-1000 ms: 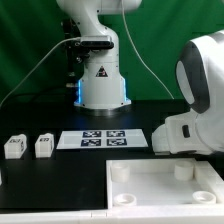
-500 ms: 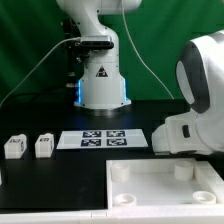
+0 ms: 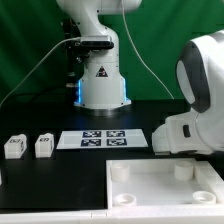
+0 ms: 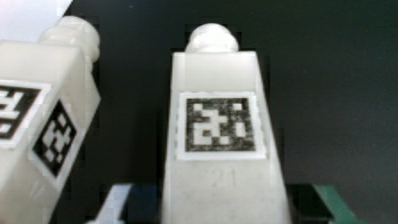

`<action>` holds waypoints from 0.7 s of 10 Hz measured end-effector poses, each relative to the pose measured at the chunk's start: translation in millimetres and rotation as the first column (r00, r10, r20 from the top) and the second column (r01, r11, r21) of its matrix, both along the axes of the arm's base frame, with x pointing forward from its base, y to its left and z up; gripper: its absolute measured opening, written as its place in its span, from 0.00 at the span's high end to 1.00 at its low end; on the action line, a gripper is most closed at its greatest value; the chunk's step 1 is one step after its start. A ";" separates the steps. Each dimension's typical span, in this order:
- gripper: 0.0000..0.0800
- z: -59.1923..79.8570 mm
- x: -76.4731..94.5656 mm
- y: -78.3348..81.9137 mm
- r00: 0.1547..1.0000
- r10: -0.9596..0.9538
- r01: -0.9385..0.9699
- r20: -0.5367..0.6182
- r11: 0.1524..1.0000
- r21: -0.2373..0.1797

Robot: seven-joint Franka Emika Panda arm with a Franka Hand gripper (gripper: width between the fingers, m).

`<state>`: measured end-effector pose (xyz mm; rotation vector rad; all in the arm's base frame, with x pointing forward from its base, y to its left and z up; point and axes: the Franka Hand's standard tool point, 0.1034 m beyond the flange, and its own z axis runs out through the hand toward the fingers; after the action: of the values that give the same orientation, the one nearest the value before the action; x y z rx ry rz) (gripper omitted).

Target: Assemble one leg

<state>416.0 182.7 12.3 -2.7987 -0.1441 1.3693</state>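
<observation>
On the left side of the black table (image 3: 55,185), the exterior view shows us two small white rectangular blocks standing side by side and a little apart: the left leg (image 3: 13,147) and the right leg (image 3: 43,146). Each has a black-and-white tag on top. To their right lies the thin flat white marker board (image 3: 103,138), in front of the white robot base (image 3: 100,85) at the far centre. Nearer to us and further right sits the large flat white square tray piece (image 3: 150,195) with round corner sockets. The bulky white arm (image 3: 200,100) fills the exterior view's right and hides the gripper there.

In the wrist view we see the tagged leg (image 4: 221,110), a white block with a square tag, close under the camera with its rounded peg end pointing away. A second leg (image 4: 45,110) lies just beside it, not touching. The near end of the tagged leg sits between the dark fingers (image 4: 331,202) of the gripper (image 4: 222,205). We cannot tell whether they press on it.
</observation>
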 end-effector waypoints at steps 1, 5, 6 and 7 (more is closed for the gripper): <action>0.63 11.3 5.1 0.0 1.000 0.016 -0.016 0.027 1.000 0.011; 0.63 72.5 39.1 -7.7 0.924 0.028 -0.058 0.381 0.996 0.068; 0.63 86.5 41.1 -11.8 0.895 0.030 -0.070 0.445 0.995 0.073; 0.63 98.1 51.4 -14.8 0.835 0.020 -0.080 0.550 0.993 0.086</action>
<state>467.4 167.9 110.4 -3.0211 -0.2893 0.4952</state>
